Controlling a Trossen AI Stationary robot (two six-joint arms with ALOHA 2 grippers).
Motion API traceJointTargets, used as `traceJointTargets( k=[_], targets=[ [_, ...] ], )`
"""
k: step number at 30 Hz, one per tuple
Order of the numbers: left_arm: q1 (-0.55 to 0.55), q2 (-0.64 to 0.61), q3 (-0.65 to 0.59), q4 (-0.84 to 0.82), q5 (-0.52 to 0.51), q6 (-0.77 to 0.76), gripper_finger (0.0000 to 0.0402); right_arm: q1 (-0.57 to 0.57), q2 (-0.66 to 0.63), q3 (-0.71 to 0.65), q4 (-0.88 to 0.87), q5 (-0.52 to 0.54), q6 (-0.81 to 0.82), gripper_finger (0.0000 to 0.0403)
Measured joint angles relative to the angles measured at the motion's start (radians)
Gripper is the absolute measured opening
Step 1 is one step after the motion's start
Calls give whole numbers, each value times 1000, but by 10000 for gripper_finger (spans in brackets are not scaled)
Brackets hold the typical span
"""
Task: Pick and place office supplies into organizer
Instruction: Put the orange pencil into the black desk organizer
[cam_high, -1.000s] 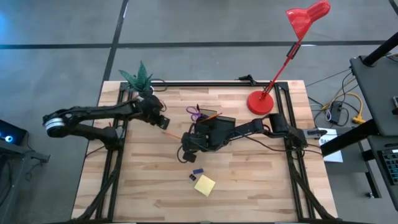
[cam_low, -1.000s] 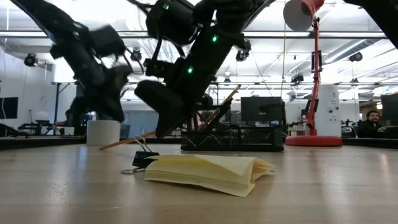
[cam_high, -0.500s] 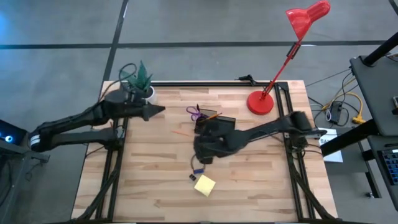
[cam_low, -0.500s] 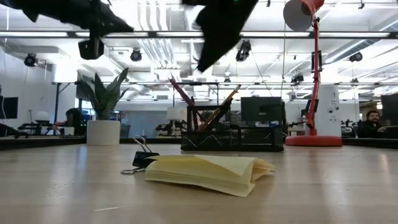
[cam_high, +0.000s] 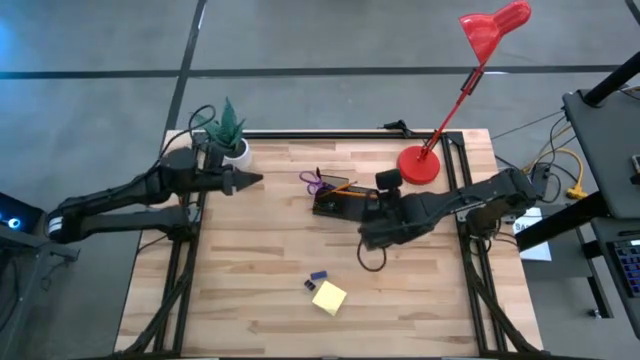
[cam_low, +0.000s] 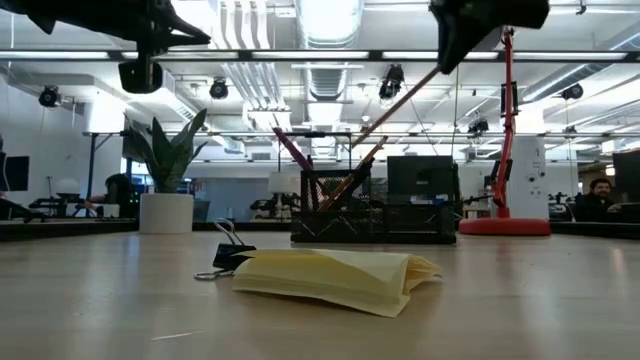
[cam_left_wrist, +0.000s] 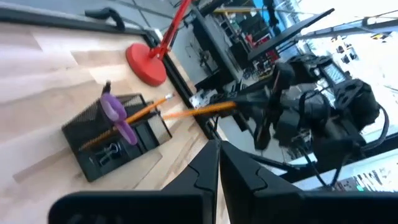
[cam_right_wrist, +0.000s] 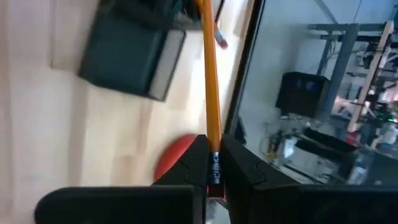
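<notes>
Since a second ago, the right gripper (cam_high: 372, 240) has been lifted off the table centre and swung toward the organizer (cam_high: 343, 200), while the left arm has been raised near the table's left edge. Nearest the low camera, a yellow sticky-note pad (cam_low: 340, 277) is seen lying open beside a black binder clip (cam_low: 228, 257), both not yet collected; from above, a small blue piece (cam_high: 318, 276) is seen just beside the pad. Behind them the black mesh organizer stands near the table's far middle, with purple-handled scissors (cam_left_wrist: 115, 114) and an orange pencil (cam_left_wrist: 127, 116) already leaning in its taller compartment. Above it, a second orange pencil (cam_right_wrist: 209, 74) is clamped by its eraser end between the closed fingers of the right gripper, its tip slanted down toward the organizer. The left gripper (cam_high: 248, 180), fingers pressed together on nothing, is parked by the potted plant (cam_high: 226, 128); the red desk lamp (cam_high: 420, 163) stands at the far right. For a clean drop, the tip should be guided inside the tall compartment's rim, clear of the scissors, and release held back until the pencil's lower end is well within the mesh.
</notes>
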Motion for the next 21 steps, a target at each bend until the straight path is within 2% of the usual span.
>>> traceJointTargets(
  k=[9, 13, 18, 21],
  targets=[
    [-72, 58, -17, 36, 1, -23, 0, -78, 16, 0, 18, 79, -239, 15],
    [-84, 76, -18, 66, 1, -21, 0, -116, 18, 0, 90, 83, -419, 14],
    [-84, 94, -18, 180, 1, -19, 0, -159, 24, 0, 250, 83, -701, 14],
    [-84, 98, -15, 213, 1, -18, 0, -190, 54, 0, 272, 86, -836, 14]
  ],
)
